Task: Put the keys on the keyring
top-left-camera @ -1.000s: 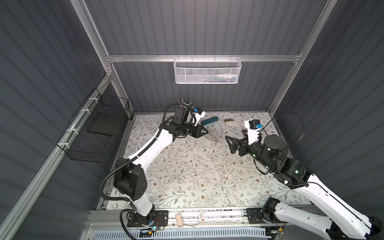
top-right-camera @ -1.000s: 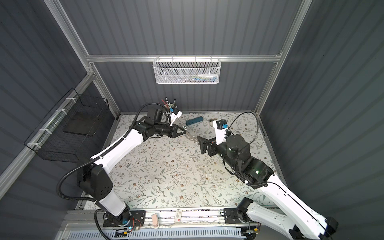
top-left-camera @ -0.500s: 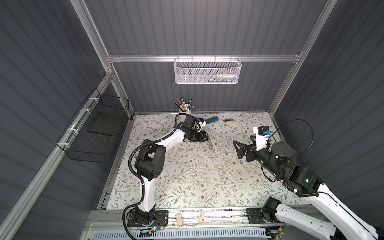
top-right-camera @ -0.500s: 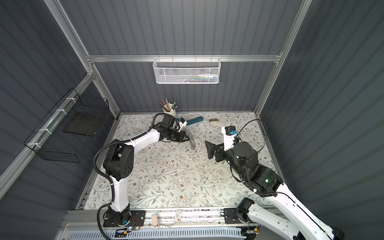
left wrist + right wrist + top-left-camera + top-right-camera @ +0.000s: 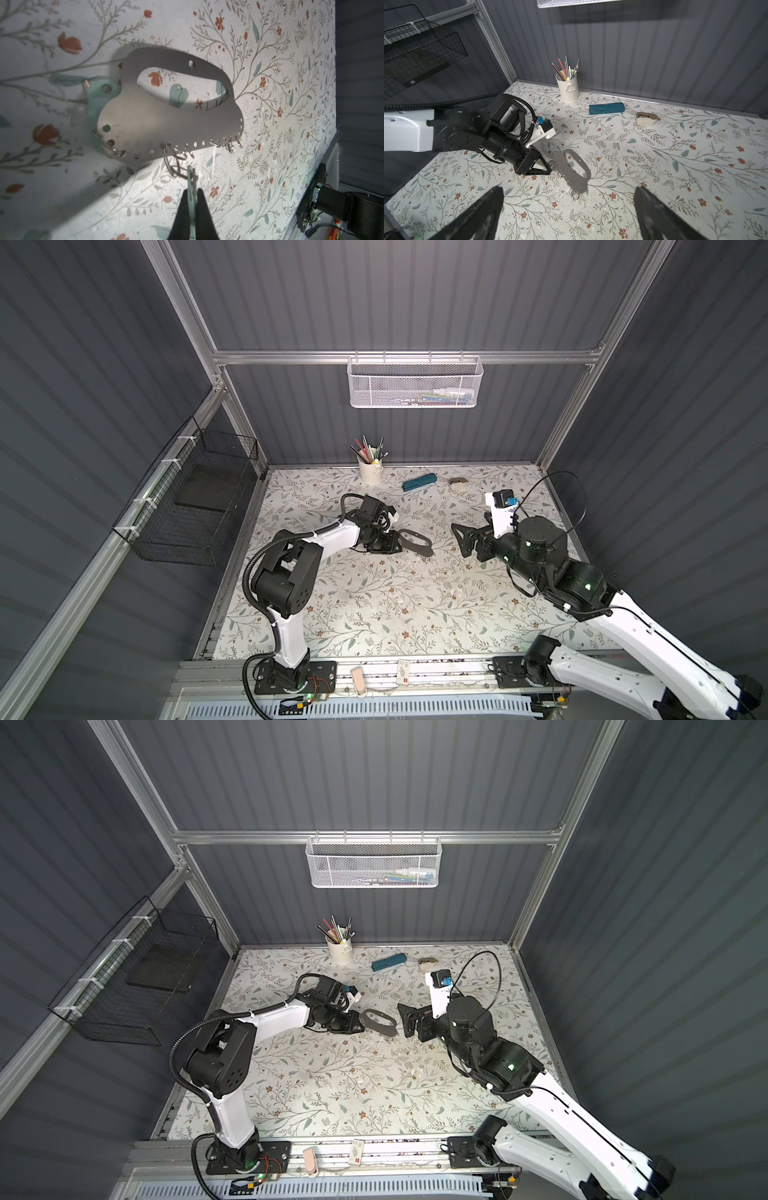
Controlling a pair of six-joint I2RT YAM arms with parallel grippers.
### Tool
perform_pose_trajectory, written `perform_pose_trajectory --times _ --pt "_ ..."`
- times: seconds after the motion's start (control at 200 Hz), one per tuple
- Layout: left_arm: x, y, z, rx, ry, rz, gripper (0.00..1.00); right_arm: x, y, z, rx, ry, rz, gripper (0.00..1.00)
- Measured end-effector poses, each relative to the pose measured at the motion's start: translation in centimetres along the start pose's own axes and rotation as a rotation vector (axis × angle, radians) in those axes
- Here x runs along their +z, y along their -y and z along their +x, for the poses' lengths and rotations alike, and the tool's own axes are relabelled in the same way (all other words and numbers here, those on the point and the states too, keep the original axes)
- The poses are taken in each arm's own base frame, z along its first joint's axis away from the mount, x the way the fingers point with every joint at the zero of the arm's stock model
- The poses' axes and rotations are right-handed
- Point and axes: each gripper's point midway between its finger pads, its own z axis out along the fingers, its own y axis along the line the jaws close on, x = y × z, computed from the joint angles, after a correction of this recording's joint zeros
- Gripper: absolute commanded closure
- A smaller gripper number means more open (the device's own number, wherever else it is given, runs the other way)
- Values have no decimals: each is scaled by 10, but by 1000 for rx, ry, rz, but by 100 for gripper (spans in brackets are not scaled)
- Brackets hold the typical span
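The keyring (image 5: 415,541) is lying on the floral worktop (image 5: 374,614) near its middle, between the two tools. A row of small split rings (image 5: 182,151) is running along one edge, and the oval cutout is showing the pattern underneath. The left tool (image 5: 192,190) is sitting low at the keyring's left end and is clamping a key (image 5: 189,178) by its mint-green tag, which is showing edge-on between the closed fingers (image 5: 182,209). The tag's tip is sitting right at a larger ring (image 5: 175,168) hanging off the plate's edge, though whether it is threaded through is not clear. A second key (image 5: 94,108) is lying partly under one end of the plate, its green tag peeking out. The right tool (image 5: 461,539) is hovering high above the worktop, well away from the keyring, with its jaws standing wide apart and gripping nothing. Along the back wall a white cup of pencils (image 5: 370,475), a dark-teal case (image 5: 419,482) and a small beige object (image 5: 458,482) are sitting well apart from the keyring.
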Motion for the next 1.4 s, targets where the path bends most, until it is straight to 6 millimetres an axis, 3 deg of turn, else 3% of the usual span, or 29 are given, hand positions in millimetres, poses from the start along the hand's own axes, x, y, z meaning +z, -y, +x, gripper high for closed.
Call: perform_pose_trajectory --times 0.25,0.47,0.575,0.73,0.946,1.041,1.171,1.251,1.401 --pt "0 -12 33 -51 -64 -29 100 13 -6 2 -4 -14 -20 1" --pt "0 -24 66 -106 -153 -70 92 22 -8 7 -13 -34 -24 1" --pt "-5 -27 76 -112 -185 -97 84 25 -7 7 -11 -35 -24 1" --pt "-12 -26 83 -99 -210 -107 55 28 -9 6 -9 -35 -30 1" --pt "-29 -30 87 -87 -216 -159 44 30 -7 4 -4 -26 -27 1" --pt "-48 -31 79 -86 -172 -184 35 30 -4 3 -2 -24 -14 1" --pt "-88 -30 46 -61 -19 -234 24 31 5 1 5 -14 27 1" --pt "-120 -25 22 -39 111 -277 1 29 14 -1 20 -2 65 1" --pt "-185 -23 -11 -17 382 -431 0 21 43 2 59 30 177 1"
